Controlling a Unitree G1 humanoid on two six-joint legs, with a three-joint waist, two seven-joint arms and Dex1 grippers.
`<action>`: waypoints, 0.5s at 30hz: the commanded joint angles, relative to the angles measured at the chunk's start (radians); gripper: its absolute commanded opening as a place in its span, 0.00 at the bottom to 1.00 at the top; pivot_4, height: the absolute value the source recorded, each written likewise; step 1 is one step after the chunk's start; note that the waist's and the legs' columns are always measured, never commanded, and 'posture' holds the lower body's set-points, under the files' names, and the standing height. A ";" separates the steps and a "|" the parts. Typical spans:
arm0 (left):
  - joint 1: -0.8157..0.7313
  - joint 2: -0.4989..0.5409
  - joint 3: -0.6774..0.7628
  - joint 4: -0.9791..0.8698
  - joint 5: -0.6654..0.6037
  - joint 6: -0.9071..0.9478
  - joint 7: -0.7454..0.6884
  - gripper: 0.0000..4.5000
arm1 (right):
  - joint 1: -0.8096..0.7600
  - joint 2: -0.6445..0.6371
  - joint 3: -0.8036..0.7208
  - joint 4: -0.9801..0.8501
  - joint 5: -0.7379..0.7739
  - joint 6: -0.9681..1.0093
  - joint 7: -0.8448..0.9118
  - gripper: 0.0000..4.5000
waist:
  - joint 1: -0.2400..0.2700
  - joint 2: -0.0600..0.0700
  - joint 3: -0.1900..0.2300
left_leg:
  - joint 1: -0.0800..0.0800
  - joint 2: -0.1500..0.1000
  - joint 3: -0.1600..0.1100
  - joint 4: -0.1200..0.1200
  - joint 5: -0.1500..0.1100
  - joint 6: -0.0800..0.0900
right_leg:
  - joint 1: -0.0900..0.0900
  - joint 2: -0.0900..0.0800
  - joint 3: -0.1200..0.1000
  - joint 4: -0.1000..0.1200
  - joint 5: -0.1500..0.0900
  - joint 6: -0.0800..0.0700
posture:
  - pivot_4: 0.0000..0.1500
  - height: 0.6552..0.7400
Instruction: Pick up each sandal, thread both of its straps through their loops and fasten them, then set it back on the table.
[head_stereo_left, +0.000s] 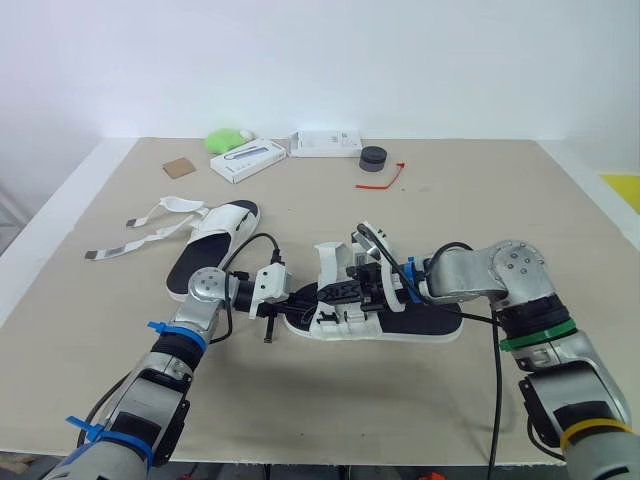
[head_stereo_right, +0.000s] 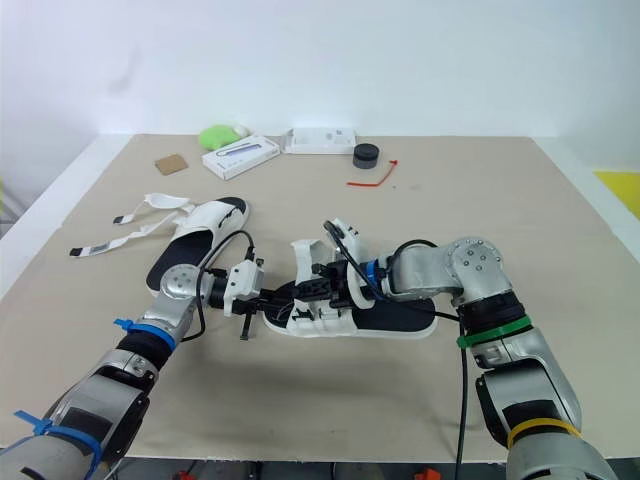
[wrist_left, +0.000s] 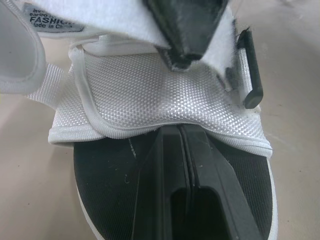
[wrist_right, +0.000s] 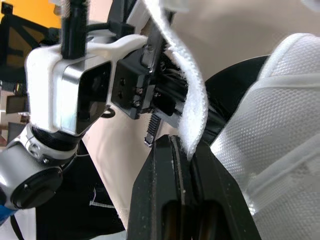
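On table (head_stereo_left: 450, 200), right fingers (wrist_right: 159, 200) pinching sandal strap (wrist_right: 192, 107)

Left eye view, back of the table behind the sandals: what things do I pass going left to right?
Brown square card → white box with blue print → flat white box → black round puck. Left out: the green lump and the red tie, which overlap their neighbours.

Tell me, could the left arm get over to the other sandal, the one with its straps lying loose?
Probably yes: that sandal lies close beside the left arm, and nothing stands between them. But the left tool is busy at the near sandal.
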 joint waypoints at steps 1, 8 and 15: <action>0.094 0.014 -0.088 0.114 0.127 0.058 0.007 0.00 | -0.044 0.025 -0.053 0.017 0.014 0.021 0.005 0.00 | 0.000 0.000 0.000 | 0.000 0.000 0.000 0.000 0.000 0.000 | 0.000 0.000 0.000 0.000 0.000 0.000 | 1.00 1.00; 0.101 0.015 -0.088 0.111 0.128 0.058 0.010 0.00 | -0.039 0.067 -0.080 0.025 0.014 0.042 0.001 0.00 | 0.000 0.000 0.000 | -0.001 0.000 0.000 0.000 0.000 0.000 | -0.001 0.000 0.000 0.000 0.000 0.000 | 1.00 1.00; 0.105 0.017 -0.088 0.110 0.129 0.057 0.013 0.00 | -0.020 0.069 -0.078 0.023 0.014 0.062 -0.011 0.00 | 0.000 0.000 0.000 | -0.001 0.001 0.000 0.000 0.000 0.001 | -0.001 0.000 0.000 0.000 0.000 0.000 | 1.00 1.00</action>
